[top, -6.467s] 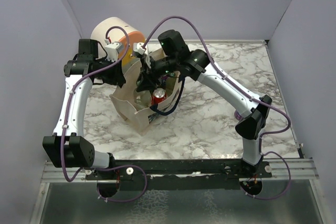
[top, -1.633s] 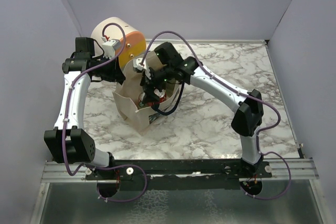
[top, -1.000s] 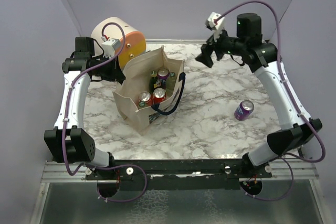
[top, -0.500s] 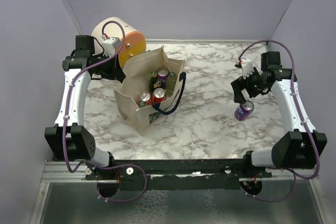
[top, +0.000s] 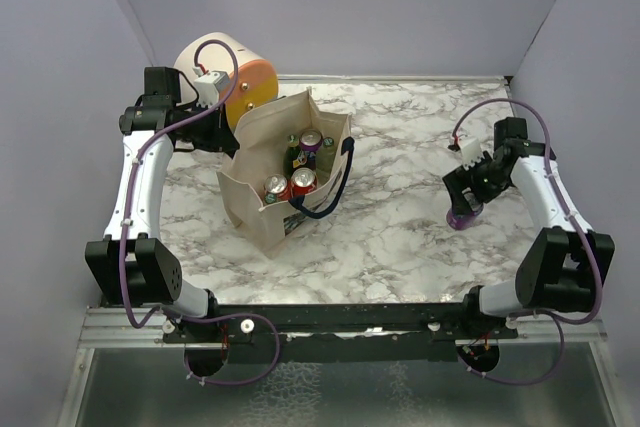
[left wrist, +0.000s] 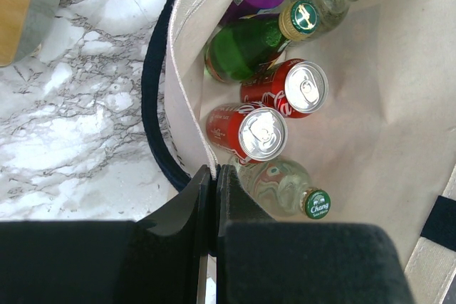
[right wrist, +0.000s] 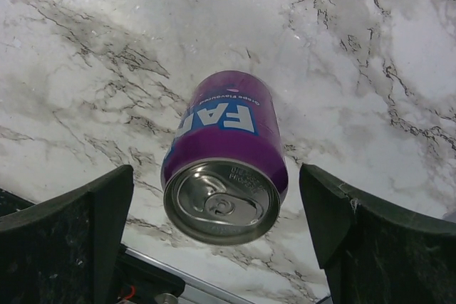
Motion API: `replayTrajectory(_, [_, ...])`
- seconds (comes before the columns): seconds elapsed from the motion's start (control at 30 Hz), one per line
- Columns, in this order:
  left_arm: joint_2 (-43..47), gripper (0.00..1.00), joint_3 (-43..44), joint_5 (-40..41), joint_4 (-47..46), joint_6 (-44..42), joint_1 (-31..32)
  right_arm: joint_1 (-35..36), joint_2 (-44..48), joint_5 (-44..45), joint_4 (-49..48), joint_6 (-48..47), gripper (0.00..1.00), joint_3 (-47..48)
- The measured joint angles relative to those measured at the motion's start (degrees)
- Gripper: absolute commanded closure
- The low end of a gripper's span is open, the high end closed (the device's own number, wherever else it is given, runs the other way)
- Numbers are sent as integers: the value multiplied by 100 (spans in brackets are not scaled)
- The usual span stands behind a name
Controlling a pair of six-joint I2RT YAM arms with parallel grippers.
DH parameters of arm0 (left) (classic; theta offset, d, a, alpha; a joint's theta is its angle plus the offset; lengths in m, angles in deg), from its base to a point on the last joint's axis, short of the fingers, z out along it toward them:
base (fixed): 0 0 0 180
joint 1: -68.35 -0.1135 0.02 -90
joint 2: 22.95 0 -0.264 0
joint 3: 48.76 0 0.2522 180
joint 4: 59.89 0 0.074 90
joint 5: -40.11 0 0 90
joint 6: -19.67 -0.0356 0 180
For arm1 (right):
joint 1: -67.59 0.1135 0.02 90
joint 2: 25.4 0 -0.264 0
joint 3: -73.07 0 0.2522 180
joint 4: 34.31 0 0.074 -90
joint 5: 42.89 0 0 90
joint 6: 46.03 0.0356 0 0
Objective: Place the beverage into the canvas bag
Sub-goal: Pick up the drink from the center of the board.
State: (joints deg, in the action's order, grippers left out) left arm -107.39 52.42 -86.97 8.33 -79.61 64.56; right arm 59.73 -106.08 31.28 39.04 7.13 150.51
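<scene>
Beige canvas bag (top: pixel 262 217) stands toward the tabletop's (top: pixel 400 207) left edge, holding cans (left wrist: pixel 260 133) and bottles (left wrist: pixel 249 44), its rim pinched by the closed left gripper (left wrist: pixel 212 194). Near the right edge, the purple can (right wrist: pixel 226 169) sits between the right gripper's (right wrist: pixel 217 201) wide-spread fingers, gaps either side.

"Chang" bottle caps (left wrist: pixel 317 203); "FA" can (right wrist: pixel 226 129)

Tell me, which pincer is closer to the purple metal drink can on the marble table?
Right. The right pincer, open, straddles the purple metal can; the left pincer is across the table, shut on the beige canvas bag at its rim.
</scene>
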Motion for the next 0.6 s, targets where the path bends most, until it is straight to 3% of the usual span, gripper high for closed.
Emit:
replayTrajectory(0.37, [0,100,0,0,0,0,2,-13,-199,28,-439,66,36,-389])
replayTrajectory(0.6, [0,100,0,-2,0,0,7,-13,-192,59,-542,175,68,-396])
